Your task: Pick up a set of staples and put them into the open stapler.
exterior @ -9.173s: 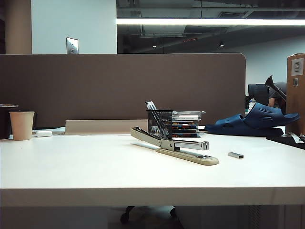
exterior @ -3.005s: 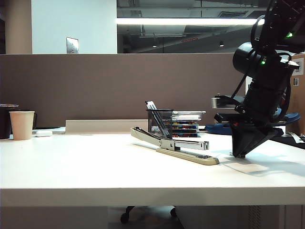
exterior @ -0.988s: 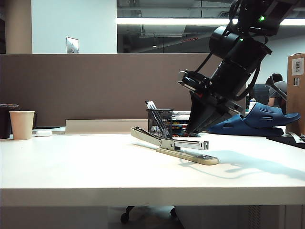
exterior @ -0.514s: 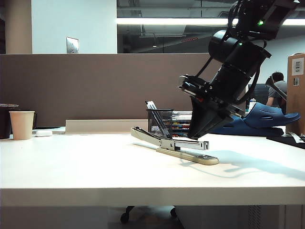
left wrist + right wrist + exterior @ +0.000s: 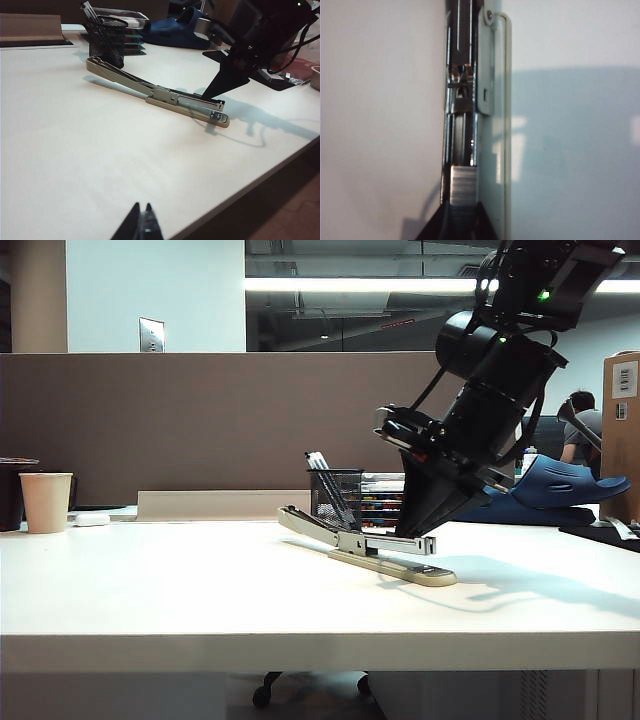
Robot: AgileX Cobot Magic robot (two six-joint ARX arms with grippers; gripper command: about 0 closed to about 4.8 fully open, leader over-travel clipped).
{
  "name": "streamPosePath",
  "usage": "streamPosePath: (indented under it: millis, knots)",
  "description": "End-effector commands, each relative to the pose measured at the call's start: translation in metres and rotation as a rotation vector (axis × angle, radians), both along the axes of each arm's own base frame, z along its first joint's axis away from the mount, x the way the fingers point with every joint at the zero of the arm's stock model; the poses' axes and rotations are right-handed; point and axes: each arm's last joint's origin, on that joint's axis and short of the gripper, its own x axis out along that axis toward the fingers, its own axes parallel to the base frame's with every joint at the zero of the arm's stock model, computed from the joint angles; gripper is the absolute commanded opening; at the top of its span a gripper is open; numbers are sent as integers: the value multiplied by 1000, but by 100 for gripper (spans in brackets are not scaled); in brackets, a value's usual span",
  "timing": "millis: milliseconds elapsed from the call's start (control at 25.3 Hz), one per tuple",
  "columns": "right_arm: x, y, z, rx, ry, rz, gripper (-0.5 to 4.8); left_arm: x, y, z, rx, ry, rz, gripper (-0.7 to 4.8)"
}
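The stapler (image 5: pixel 305 525) lies open on the white table, its beige upper arm raised toward the back left and its silver magazine rail (image 5: pixel 400 543) over the flat base. My right gripper (image 5: pixel 404 531) points down at the rail's front part. In the right wrist view it (image 5: pixel 462 212) is shut on the set of staples (image 5: pixel 463 184), a ribbed grey bar lined up over the rail channel (image 5: pixel 462 130) beside the beige base (image 5: pixel 501 110). My left gripper (image 5: pixel 141 207) hangs shut over the table's near edge, well short of the stapler (image 5: pixel 165 95).
A black mesh pen holder (image 5: pixel 335 498) and stacked trays (image 5: pixel 388 502) stand just behind the stapler. Blue slippers (image 5: pixel 560 485) lie at the back right, a paper cup (image 5: pixel 46 502) at the far left. A brown partition (image 5: pixel 200 420) closes the back.
The staples that once lay on the table right of the stapler are in my right gripper. Over the last second it has sunk slightly onto the rail. The left arm moved earlier and is now still.
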Motion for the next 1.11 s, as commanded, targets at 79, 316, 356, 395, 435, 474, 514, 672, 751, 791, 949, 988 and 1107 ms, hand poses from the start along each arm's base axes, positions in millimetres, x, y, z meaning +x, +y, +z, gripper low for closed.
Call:
streamPosePath:
  millis: [79, 316, 356, 395, 435, 474, 514, 672, 751, 791, 949, 988, 1107]
  knots:
    - [-2, 1, 2, 2, 11, 4, 54, 0, 0, -1, 1, 6, 1, -6]
    - [-2, 1, 2, 0, 16, 4, 126, 0, 0, -1, 1, 6, 1, -6]
    - [-3, 0, 2, -2, 21, 4, 126, 0, 0, -1, 1, 6, 1, -6]
    - [-3, 0, 2, -4, 27, 4, 127, 0, 0, -1, 1, 6, 1, -6]
    - [-4, 0, 2, -5, 30, 4, 127, 0, 0, -1, 1, 6, 1, -6]
    - [-4, 0, 2, -6, 32, 4, 127, 0, 0, -1, 1, 6, 1, -6]
    - [-4, 0, 3, -1, 31, 7, 126, 0, 0, -1, 1, 7, 1, -6]
    - [-3, 1, 6, 20, 29, 17, 126, 0, 0, -1, 1, 6, 1, -6]
    - [-2, 2, 9, 28, 20, 19, 126, 0, 0, -1, 1, 7, 1, -6]
    - [-2, 2, 10, 31, 17, 20, 126, 0, 0, -1, 1, 6, 1, -6]
    - [-1, 2, 10, 32, 13, 20, 126, 0, 0, -1, 1, 6, 1, -6]
    - [-1, 2, 10, 33, 9, 20, 126, 0, 0, -1, 1, 6, 1, -6]
    - [1, 3, 11, 40, -10, 20, 126, 0, 0, -1, 1, 7, 1, -6]
